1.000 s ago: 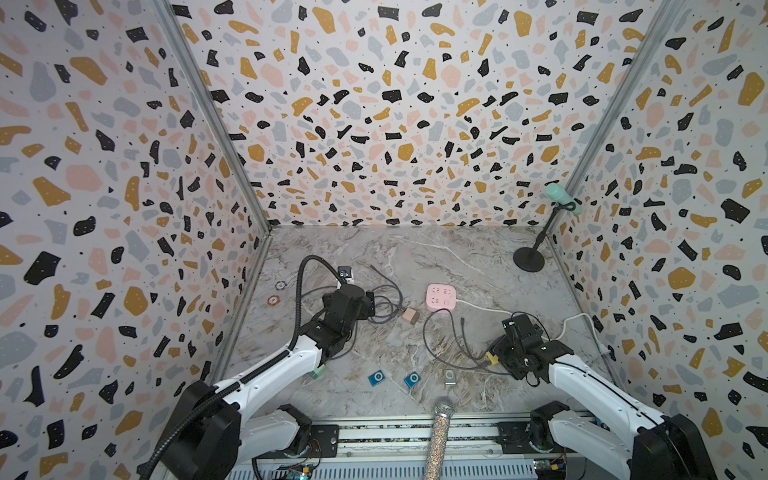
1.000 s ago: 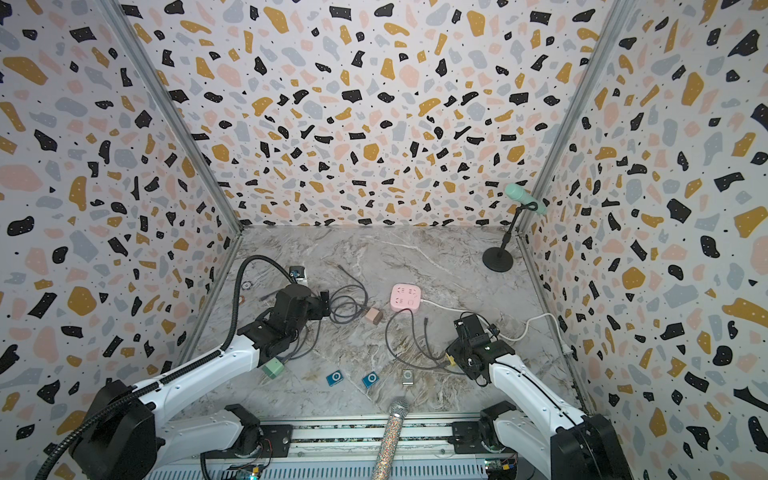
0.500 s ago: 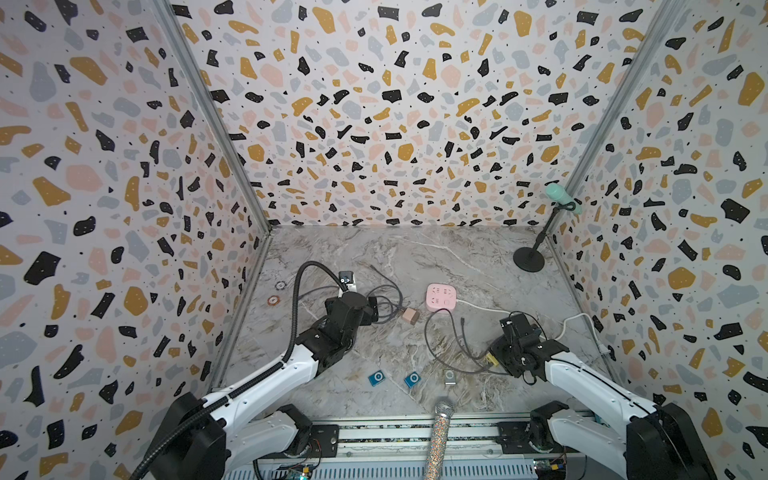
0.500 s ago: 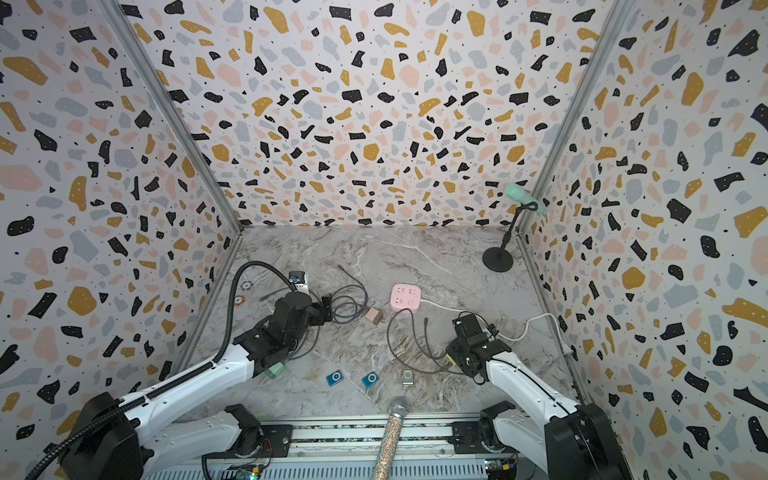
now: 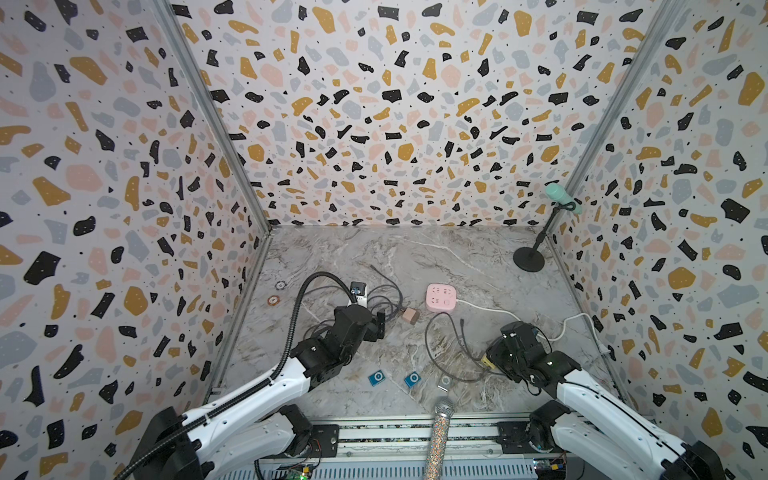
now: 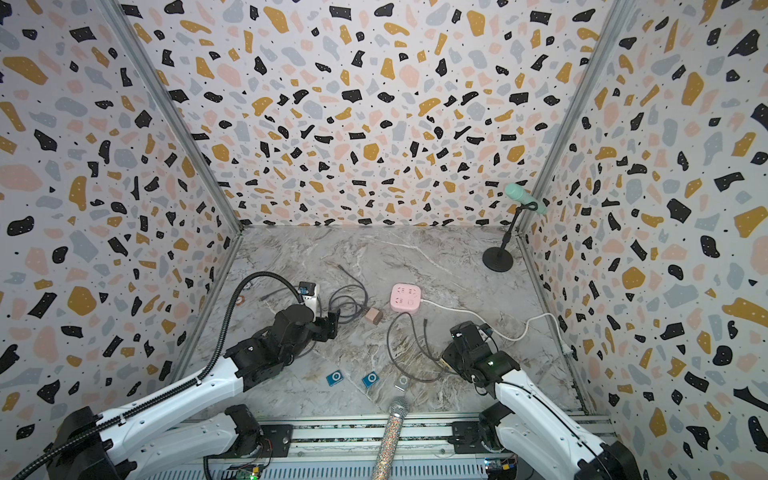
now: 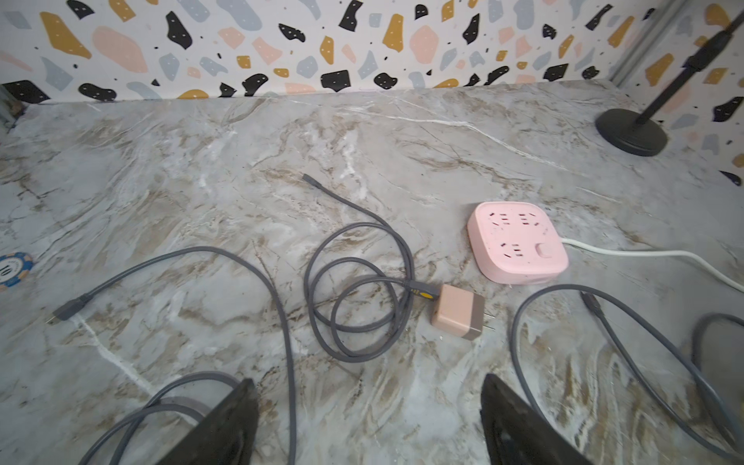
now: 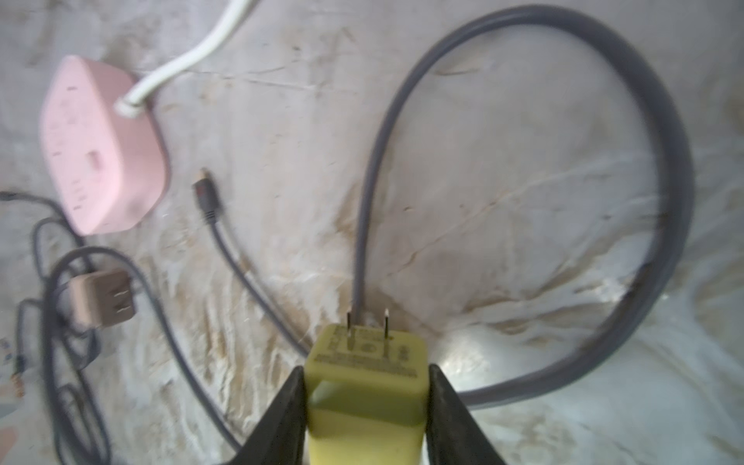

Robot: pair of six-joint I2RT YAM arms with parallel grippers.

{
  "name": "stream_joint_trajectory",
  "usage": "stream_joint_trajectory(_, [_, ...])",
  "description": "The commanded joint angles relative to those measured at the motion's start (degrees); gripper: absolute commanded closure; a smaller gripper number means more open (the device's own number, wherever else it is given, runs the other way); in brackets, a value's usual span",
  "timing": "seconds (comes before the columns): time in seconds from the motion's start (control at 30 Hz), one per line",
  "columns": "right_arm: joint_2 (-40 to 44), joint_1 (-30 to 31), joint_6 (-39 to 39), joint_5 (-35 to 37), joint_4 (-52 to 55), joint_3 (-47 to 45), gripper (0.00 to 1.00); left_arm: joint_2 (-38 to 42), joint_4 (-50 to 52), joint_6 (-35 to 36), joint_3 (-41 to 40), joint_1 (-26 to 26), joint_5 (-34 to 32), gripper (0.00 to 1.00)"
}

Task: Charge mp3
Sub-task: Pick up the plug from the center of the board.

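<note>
Two blue mp3 players (image 5: 377,377) (image 5: 412,379) and a silver one (image 5: 444,382) lie near the table's front edge. My right gripper (image 8: 364,372) is shut on a yellow charger plug (image 8: 362,406), its prongs pointing out; a grey cable (image 8: 664,169) loops beyond it. The pink power strip (image 5: 441,297) lies mid-table, apart from the plug. My left gripper (image 7: 366,388) hovers open and holds nothing, just short of a coiled grey cable (image 7: 358,282) plugged into a tan charger (image 7: 457,316).
A black microphone stand (image 5: 528,259) stands at the back right corner. A glitter microphone (image 5: 440,432) lies over the front rail. Two poker chips (image 5: 273,300) lie at the left. The strip's white cord (image 5: 490,309) runs right.
My right gripper's jaws have come together on the yellow plug. The left arm has moved back and right, toward the tan charger, still open.
</note>
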State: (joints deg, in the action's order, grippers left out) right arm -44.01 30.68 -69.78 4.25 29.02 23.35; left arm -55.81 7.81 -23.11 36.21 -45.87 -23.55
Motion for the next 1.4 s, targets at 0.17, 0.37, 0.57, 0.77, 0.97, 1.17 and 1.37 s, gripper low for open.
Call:
stream_joint_trajectory(0.17, [-1.73, 10.96, -4.99, 5.75, 2.10, 3.98, 1.00, -2.43, 6.98, 1.32, 5.01, -5.80, 0.31, 0.15])
stream_joint_trajectory(0.37, [-7.94, 18.67, -7.38, 12.29, 3.32, 8.18, 1.00, -5.53, 8.68, -0.61, 6.64, -9.90, -3.58, 0.17])
stream_joint_trajectory(0.57, [-11.31, 22.19, -7.33, 13.99, 3.21, 9.75, 1.00, -12.96, 8.59, -1.70, 10.58, -14.44, -1.32, 0.19])
stream_joint_trajectory(0.77, [-17.02, 24.23, -3.73, 14.99, 6.86, 14.43, 1.00, -19.45, 6.77, -2.51, 16.86, -20.43, 0.74, 0.20])
stream_joint_trajectory(0.97, [-15.48, 26.51, -1.28, 16.27, 5.32, 16.95, 1.00, -20.31, 2.37, -2.98, 18.37, -21.19, 3.65, 0.21])
stream_joint_trajectory(1.17, [-16.37, 26.54, 2.23, 15.87, 5.02, 19.99, 1.00, -17.82, -1.04, -1.72, 17.40, -21.20, 4.22, 0.21])
stream_joint_trajectory(1.37, [-16.00, 25.25, 3.60, 13.14, 1.72, 20.26, 1.00, -15.49, -6.90, -4.10, 11.08, -21.14, 5.56, 0.21])
